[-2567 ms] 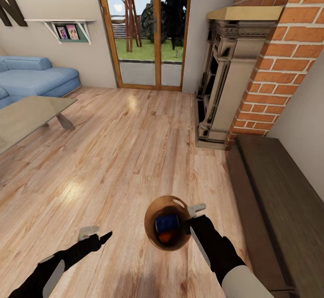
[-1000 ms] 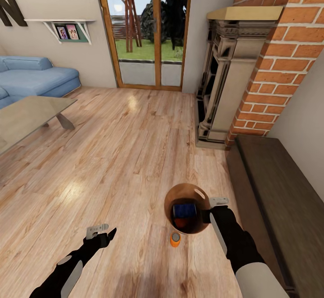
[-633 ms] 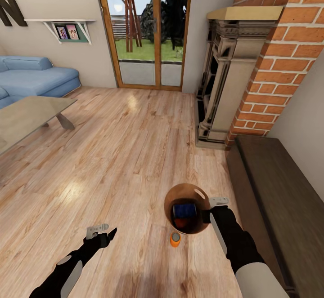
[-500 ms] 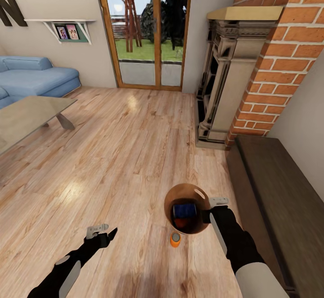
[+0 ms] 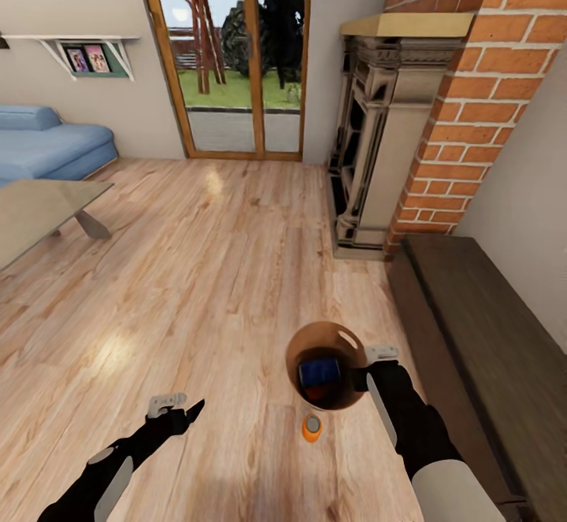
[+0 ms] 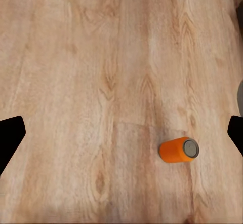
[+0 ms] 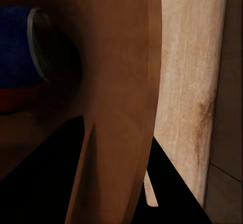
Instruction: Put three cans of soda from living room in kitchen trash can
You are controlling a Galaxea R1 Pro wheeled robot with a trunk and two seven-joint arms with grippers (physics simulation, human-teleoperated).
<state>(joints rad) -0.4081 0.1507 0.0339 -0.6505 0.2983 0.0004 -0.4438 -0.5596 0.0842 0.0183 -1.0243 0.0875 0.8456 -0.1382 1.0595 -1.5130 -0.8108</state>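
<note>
My right gripper [image 5: 370,364] is clamped on the trash can [image 5: 303,345] rim, carrying the blue can [image 5: 319,371] inside; my left gripper [image 5: 175,405] hangs spread and empty. One orange can [image 5: 312,427] lies on the plank floor [image 5: 220,270], probably needing pickup.

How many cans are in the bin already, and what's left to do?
Two cans, a blue can and an orange one beneath it, sit in the bin, held at its rim by the right gripper. A third can lies on the floor, still to collect.
</note>
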